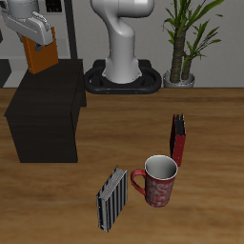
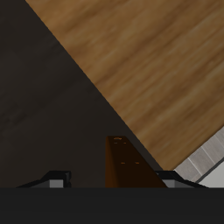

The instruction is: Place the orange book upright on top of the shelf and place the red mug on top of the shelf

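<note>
- Gripper [image 1: 40, 43] is open around the orange book [image 1: 41, 55], which stands upright on the far end of the shelf [image 1: 43, 112].
- Wrist view: book [image 2: 121, 163] sits between the two fingers [image 2: 54, 178], seen edge-on as a dark orange-brown strip, black shelf top [image 2: 44, 105] below it, wood table [image 2: 149, 61] past the shelf edge.
- Shelf — low black box at the table's far side, well apart from the other items, nothing resting on its top apart from the book standing there.
- Red mug [image 1: 158, 181] stands upright on the table [image 1: 210, 124] near the front edge, handle toward the grey book, pale inside visible.
- Grey striped book [image 1: 112, 198] stands on edge just beside the mug's handle, slightly tilted, nearer the front edge.
- Dark red-and-black book [image 1: 178, 139] stands upright just behind the mug, apart from it.
- Robot base [image 1: 122, 59] at the back — potted plant [image 1: 186, 38] beside it.
</note>
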